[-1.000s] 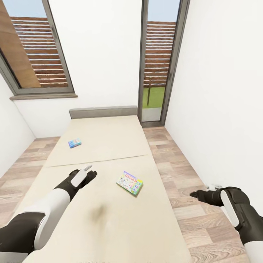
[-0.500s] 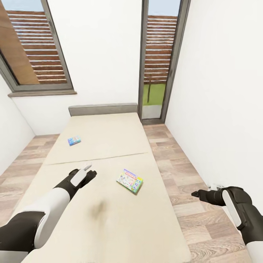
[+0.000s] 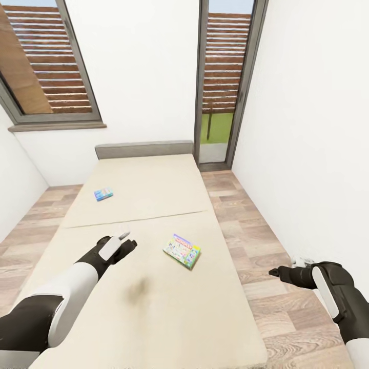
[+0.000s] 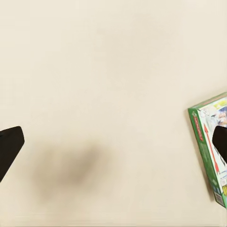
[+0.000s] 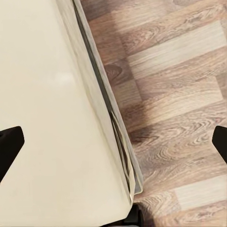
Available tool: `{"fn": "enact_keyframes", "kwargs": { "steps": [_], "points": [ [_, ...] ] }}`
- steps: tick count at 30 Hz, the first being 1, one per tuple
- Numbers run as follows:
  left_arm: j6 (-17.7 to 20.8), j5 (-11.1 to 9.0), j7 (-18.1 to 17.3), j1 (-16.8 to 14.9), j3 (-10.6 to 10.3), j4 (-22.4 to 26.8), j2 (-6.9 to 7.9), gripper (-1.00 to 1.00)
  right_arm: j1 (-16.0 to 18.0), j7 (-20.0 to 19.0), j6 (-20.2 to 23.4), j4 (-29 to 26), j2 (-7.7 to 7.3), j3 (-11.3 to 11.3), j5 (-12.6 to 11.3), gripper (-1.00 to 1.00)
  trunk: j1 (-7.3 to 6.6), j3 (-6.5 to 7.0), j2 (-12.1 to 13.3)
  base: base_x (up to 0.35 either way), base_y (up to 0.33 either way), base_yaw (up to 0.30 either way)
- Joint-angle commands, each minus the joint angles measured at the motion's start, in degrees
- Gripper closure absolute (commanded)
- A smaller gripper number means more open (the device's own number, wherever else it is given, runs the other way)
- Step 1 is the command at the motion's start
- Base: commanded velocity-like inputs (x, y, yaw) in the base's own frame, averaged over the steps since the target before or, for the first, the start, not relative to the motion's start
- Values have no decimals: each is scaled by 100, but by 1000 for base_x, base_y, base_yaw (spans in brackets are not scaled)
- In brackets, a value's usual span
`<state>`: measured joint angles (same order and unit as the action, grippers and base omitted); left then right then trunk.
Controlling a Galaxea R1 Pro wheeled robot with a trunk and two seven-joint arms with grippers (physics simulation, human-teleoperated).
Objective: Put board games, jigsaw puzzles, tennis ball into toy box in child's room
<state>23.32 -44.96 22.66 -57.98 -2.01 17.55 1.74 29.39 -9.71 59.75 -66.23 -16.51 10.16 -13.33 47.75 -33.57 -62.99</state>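
Observation:
Two board games lie flat on the beige bed (image 3: 154, 302). A small blue board game (image 3: 103, 193) rests on the far half, toward the left side. Nearer and more to the right lies a colourful green-edged board game (image 3: 182, 250). My left gripper (image 3: 123, 240) hovers open over the mattress, a short way left of the green-edged game. In the left wrist view that game (image 4: 205, 137) lies beside one dark fingertip (image 4: 220, 142), with bare mattress between the fingers. My right gripper (image 3: 279, 272) is open over the floor, right of the bed.
The bed's right edge (image 5: 101, 109) borders a strip of wooden floor (image 3: 256, 246) along the white right wall. A grey headboard (image 3: 144, 149) stands at the far end, with a window (image 3: 46, 66) and a glass door (image 3: 221, 82) behind it.
The whole picture has slid slightly, so the camera moved. Both arms hold nearly the same pose, and the two games lie where they were.

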Motion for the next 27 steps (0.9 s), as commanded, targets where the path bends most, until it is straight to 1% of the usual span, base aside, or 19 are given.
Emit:
{"fn": "enact_keyframes", "kwargs": {
  "steps": [1, 3, 12, 22, 27],
  "points": [
    [24, -44, 40, -1, -22, 13, 3, -100, 4, -22, 25, -4, 0, 7, 7, -100, 0, -15, -4, 0, 0, 0],
    [115, -44, 39, -47, -24, 13, 5, -100, 4, -22, 25, -4, 0, 9, 6, -100, 0, -34, -4, 0, 0, 0],
    [307, -18, 37, -198, -38, 12, -7, -100, 4, -22, 25, -4, -1, 9, 6, -100, 0, -118, -4, 0, 0, 0],
    [335, 5, 32, -297, -60, 12, -12, -100, -1, -22, 25, -6, -1, 4, 6, -100, 0, -212, -4, 0, 0, 0],
    [310, 8, 23, -437, -70, 12, -17, -100, -2, -22, 25, -25, -1, 4, 9, -100, 0, -259, -4, 0, 0, 0]
  ]
}}
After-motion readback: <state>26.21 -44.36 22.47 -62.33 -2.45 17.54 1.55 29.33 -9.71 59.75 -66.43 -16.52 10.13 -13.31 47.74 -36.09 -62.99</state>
